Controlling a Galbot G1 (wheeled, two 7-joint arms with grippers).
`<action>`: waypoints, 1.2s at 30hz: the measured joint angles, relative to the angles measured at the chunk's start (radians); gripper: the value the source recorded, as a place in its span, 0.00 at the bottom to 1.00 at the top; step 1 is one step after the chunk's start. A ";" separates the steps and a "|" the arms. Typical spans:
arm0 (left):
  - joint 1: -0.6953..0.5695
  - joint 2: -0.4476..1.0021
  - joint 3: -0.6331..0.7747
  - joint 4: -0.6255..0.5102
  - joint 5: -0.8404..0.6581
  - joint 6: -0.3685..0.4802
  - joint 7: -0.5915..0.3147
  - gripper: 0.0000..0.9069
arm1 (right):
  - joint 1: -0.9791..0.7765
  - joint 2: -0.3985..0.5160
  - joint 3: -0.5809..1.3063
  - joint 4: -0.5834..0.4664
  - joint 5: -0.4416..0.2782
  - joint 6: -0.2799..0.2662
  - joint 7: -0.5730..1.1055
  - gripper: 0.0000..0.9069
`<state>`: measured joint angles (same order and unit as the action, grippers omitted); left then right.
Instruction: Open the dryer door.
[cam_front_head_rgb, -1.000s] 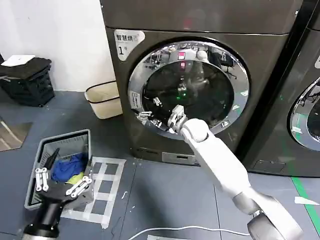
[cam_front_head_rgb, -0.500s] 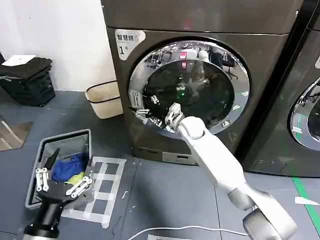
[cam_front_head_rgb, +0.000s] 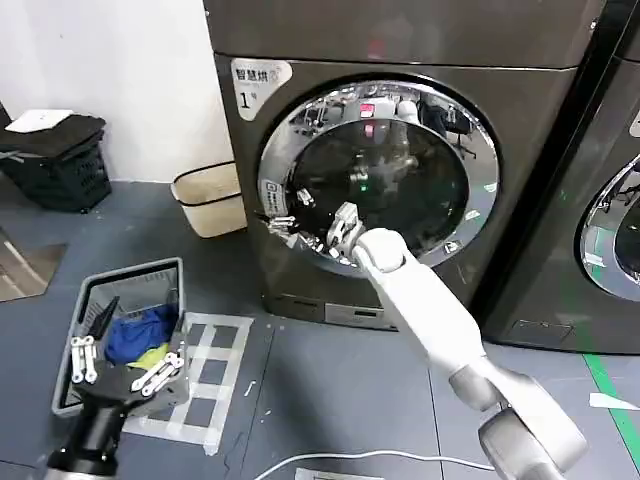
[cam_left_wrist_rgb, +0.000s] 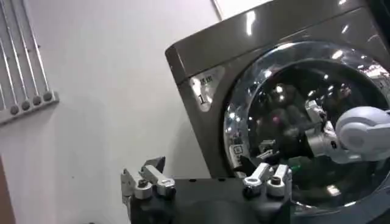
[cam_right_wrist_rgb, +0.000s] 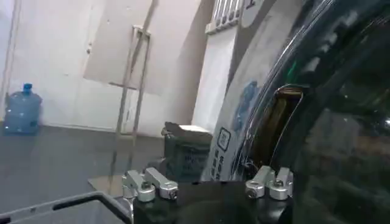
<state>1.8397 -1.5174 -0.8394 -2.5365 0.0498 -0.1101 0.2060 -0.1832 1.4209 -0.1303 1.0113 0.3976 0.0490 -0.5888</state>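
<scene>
The dryer door (cam_front_head_rgb: 400, 170) is a round porthole with a wide chrome ring and dark glass, on the grey machine stickered "1" (cam_front_head_rgb: 245, 98). It looks shut against the machine. My right gripper (cam_front_head_rgb: 285, 223) is open at the door's lower left rim, with the arm stretched across the glass. In the right wrist view the open gripper (cam_right_wrist_rgb: 201, 181) faces the door's edge (cam_right_wrist_rgb: 341, 122), beside the stickered ring and a handle recess (cam_right_wrist_rgb: 283, 122). My left gripper (cam_front_head_rgb: 122, 368) hangs open and empty low at the left, over the basket. The left wrist view takes in the left gripper (cam_left_wrist_rgb: 207, 181) and the door (cam_left_wrist_rgb: 292, 115) farther off.
A grey basket (cam_front_head_rgb: 130, 275) with blue and yellow cloth sits on the floor at the left. A beige bin (cam_front_head_rgb: 205, 200) and a black crate (cam_front_head_rgb: 55, 160) stand by the wall. A second dark machine (cam_front_head_rgb: 610, 150) stands to the right. White tape (cam_front_head_rgb: 215, 370) marks the floor.
My right gripper has shifted slightly left and up at the lower left rim of the door. The left arm has not moved.
</scene>
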 joint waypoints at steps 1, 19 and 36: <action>0.000 0.000 -0.001 0.000 0.000 0.000 0.000 1.00 | 0.003 -0.001 0.001 -0.005 0.000 0.002 -0.014 1.00; -0.005 0.002 -0.025 0.005 -0.017 0.003 0.000 1.00 | 0.006 -0.018 -0.005 0.001 0.063 0.059 -0.204 1.00; -0.027 0.015 -0.033 0.028 -0.029 0.015 0.004 1.00 | 0.001 -0.081 0.002 0.040 0.204 0.045 -0.510 1.00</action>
<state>1.8125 -1.5024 -0.8720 -2.5088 0.0210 -0.0954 0.2096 -0.1825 1.3396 -0.1280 1.0515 0.6013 0.0944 -1.0990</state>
